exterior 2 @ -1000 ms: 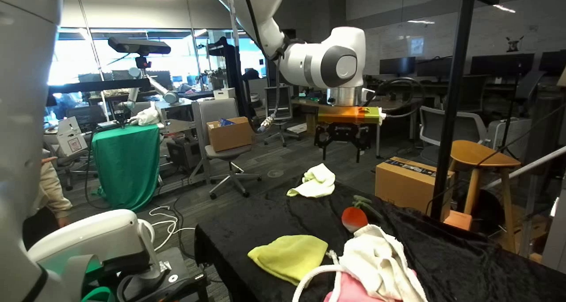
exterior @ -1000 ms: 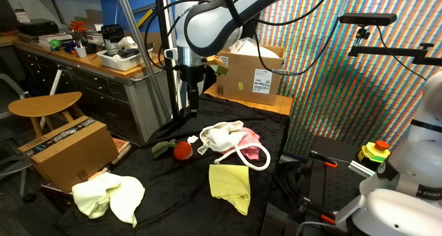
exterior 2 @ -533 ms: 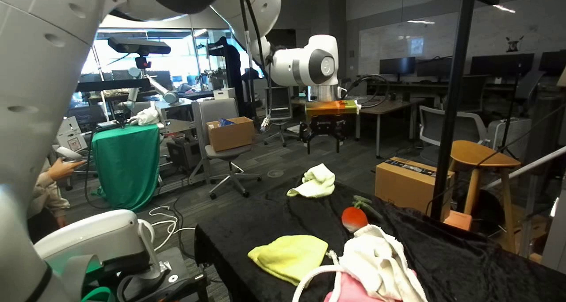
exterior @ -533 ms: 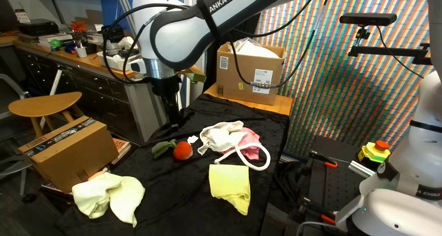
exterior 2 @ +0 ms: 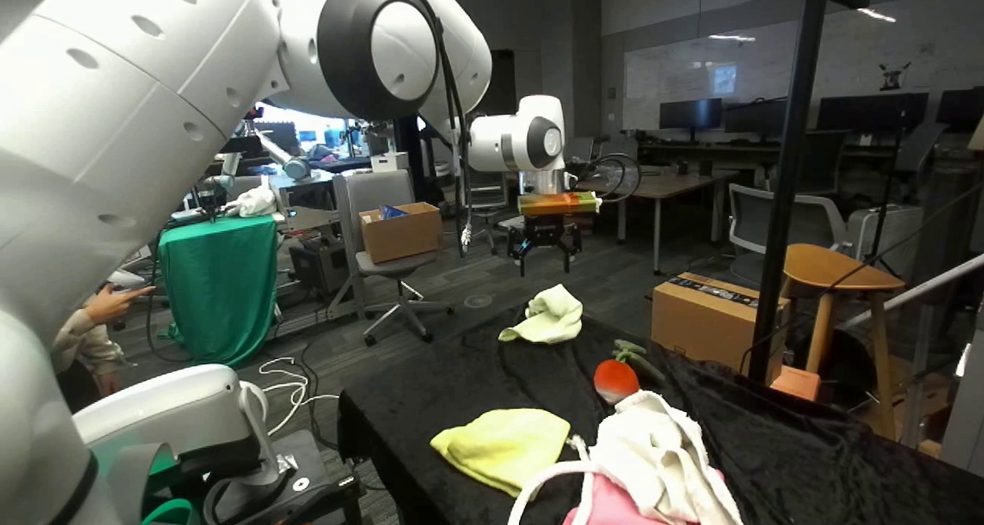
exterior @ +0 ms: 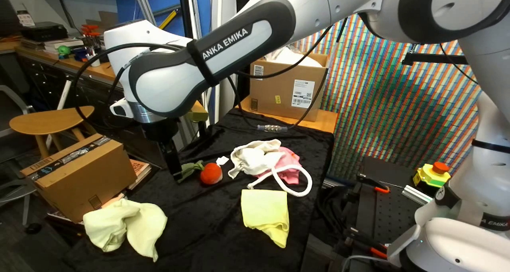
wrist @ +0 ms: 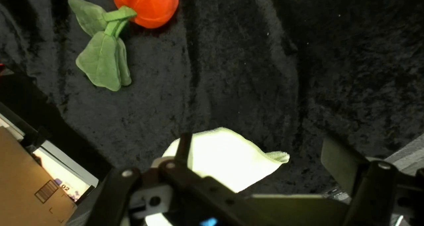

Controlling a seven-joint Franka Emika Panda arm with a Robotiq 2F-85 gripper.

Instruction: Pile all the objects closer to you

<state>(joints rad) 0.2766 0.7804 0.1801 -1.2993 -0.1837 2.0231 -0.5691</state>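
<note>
My gripper (exterior 2: 545, 265) hangs open above the far part of the table, nothing between its fingers. In the wrist view, a pale yellow-green cloth (wrist: 228, 159) lies below and beyond the jaws, partly covered by one finger (wrist: 184, 150). The red-and-green item (wrist: 149, 7) rests further up that view; in an exterior view the fingers overlap the end of its green leaves (exterior: 191, 169). A white cloth (exterior: 257, 156) lies over a pink cloth (exterior: 289, 164), with a white rope loop (exterior: 305, 185) beside them. Close to the loop is a yellow cloth (exterior: 265, 212).
Black fabric covers the table (exterior: 203, 228). A cardboard box (exterior: 79, 176) sits off the table's edge near the pale cloth. A larger box (exterior: 279, 87) stands at another end. A dark upright post (exterior 2: 784, 187) rises beside the table.
The arm has swung toward the pale yellow-green cloth, passing the red-and-green item, and the gripper has come lower in an exterior view. Its jaws stay open. The objects have not moved.
</note>
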